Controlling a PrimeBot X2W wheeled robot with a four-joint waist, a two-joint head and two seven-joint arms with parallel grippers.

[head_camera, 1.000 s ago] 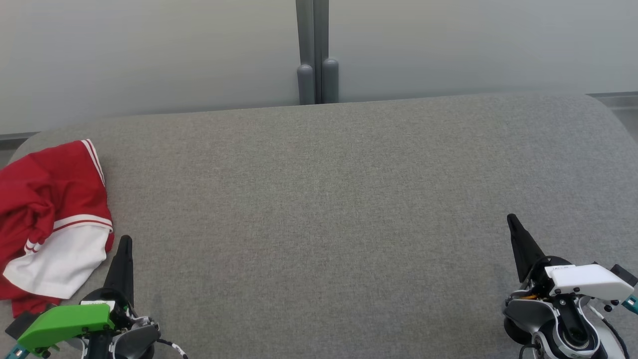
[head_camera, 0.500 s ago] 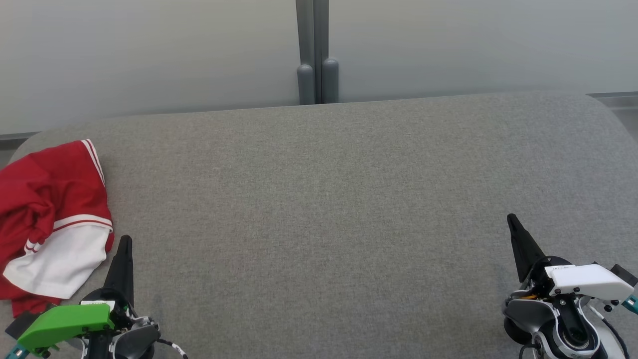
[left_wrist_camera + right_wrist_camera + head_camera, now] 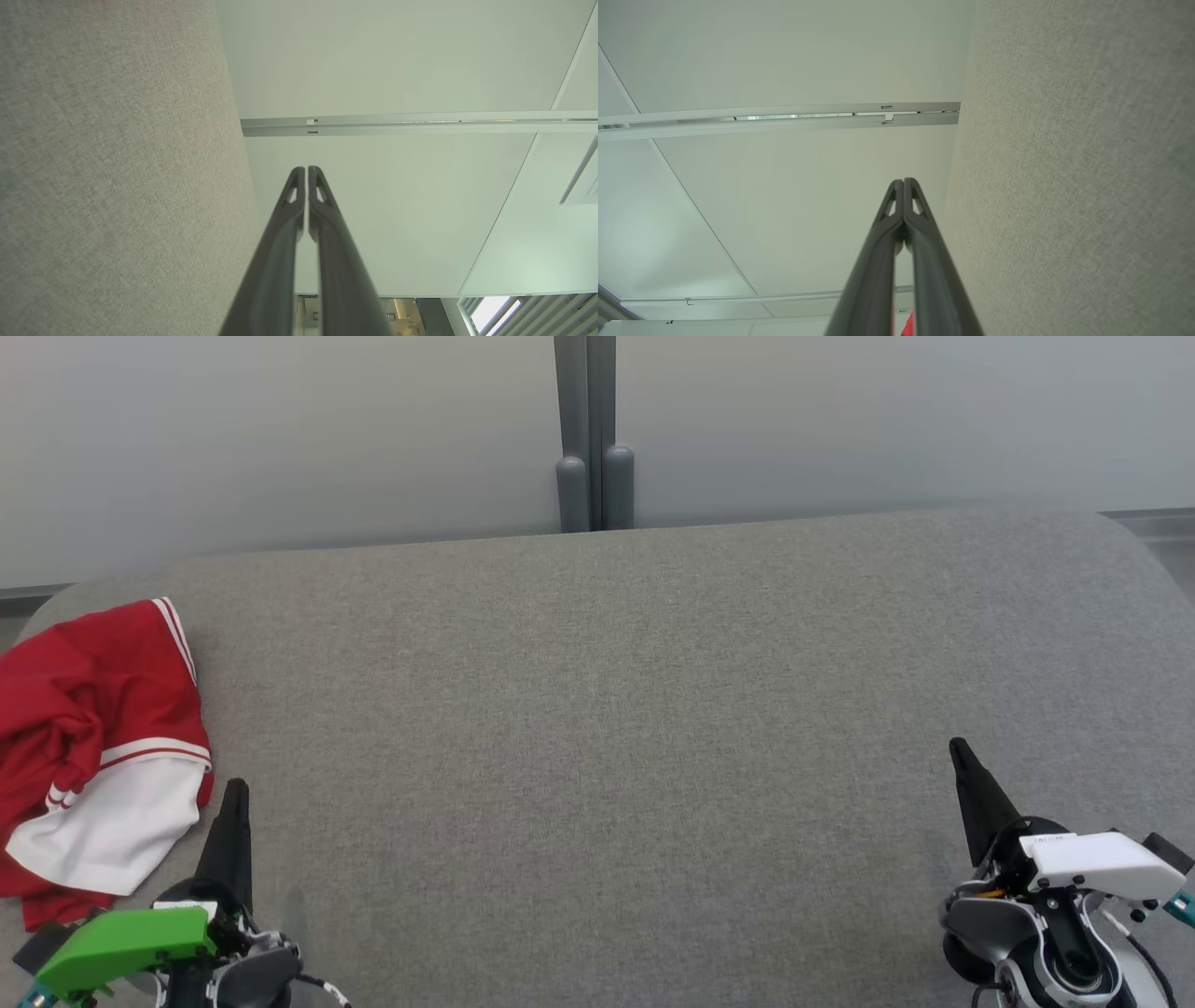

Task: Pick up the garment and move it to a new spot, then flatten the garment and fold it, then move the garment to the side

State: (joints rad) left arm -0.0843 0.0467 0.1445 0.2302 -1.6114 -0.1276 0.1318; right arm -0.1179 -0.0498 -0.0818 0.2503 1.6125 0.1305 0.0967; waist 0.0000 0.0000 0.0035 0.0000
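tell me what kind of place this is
Likely an office or lab room: a grey fabric-covered surface, frosted partition panels joined by a grey post behind it, and a crumpled red-and-white garment at its left end.

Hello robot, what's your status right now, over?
Left gripper shut, empty. Right gripper shut, empty. Red-and-white garment crumpled at grey surface left end, untouched. Nothing between it and left gripper.

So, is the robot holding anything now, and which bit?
Nothing is held. Both pairs of jaws are shut and empty; the red garment lies crumpled on the grey surface.
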